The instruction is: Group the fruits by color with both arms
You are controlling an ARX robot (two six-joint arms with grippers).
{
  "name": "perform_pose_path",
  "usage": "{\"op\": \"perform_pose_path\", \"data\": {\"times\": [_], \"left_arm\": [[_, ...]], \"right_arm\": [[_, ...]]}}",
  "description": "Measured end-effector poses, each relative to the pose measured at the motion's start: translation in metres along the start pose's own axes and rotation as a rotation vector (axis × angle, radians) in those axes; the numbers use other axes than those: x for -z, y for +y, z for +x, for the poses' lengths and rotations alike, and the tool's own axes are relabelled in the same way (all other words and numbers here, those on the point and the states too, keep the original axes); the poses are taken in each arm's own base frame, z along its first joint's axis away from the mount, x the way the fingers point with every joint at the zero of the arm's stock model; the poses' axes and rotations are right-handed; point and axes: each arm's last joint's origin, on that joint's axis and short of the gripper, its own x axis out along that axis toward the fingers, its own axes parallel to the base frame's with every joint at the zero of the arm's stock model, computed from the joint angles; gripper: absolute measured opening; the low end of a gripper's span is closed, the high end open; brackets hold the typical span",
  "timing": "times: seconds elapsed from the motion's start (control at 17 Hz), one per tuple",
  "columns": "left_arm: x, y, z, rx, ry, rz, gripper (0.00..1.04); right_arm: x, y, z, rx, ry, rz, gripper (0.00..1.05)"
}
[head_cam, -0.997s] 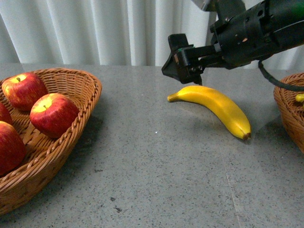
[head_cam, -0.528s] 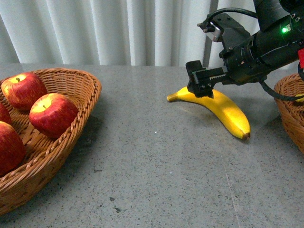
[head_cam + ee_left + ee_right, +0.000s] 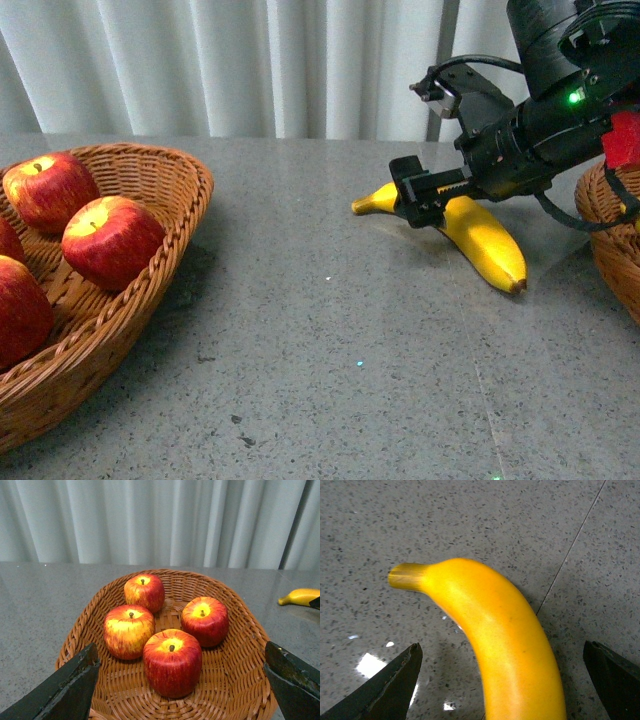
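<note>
Apples [image 3: 112, 240] already lie in the wicker basket [image 3: 190, 190] at the left of the front frame; my left gripper [image 3: 180, 680] points toward them, its fingers wide apart and empty. Right of centre, the banana [image 3: 485, 240] lies on the grey stone table [image 3: 330, 360]. My right gripper [image 3: 420, 195] is low over its stem end, fingers spread to either side, not touching. I judge the banana light, smooth and curved, so I would grasp its thick middle.

Grey speckled stone tabletop [image 3: 330, 330], thin seam line; pleated white curtain [image 3: 250, 65] behind, soft glare.
</note>
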Motion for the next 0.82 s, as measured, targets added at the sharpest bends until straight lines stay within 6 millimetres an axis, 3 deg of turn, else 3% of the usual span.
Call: {"op": "perform_pose_path", "data": {"times": [0.29,0.47,0.53,0.59,0.76,0.82], "left_arm": [[0.000,0.000,0.000,0.000,0.000,0.000,0.98],[0.000,0.000,0.000,0.000,0.000,0.000,0.98],[0.000,0.000,0.000,0.000,0.000,0.000,0.98],[0.000,0.000,0.000,0.000,0.000,0.000,0.98],[0.000,0.000,0.000,0.000,0.000,0.000,0.98],[0.000,0.000,0.000,0.000,0.000,0.000,0.98]], "right_arm": [[0.010,-0.008,0.011,0.024,0.045,-0.015,0.98],[0.009,-0.007,0.010,0.008,0.049,-0.018,0.69],[0.007,-0.004,0.007,-0.055,0.013,0.013,0.48],[-0.002,-0.004,-0.006,-0.143,-0.096,0.098,0.37],[-0.016,-0.023,-0.044,-0.216,-0.255,0.203,0.36],[-0.016,-0.042,-0.066,-0.207,-0.311,0.243,0.36]]}}
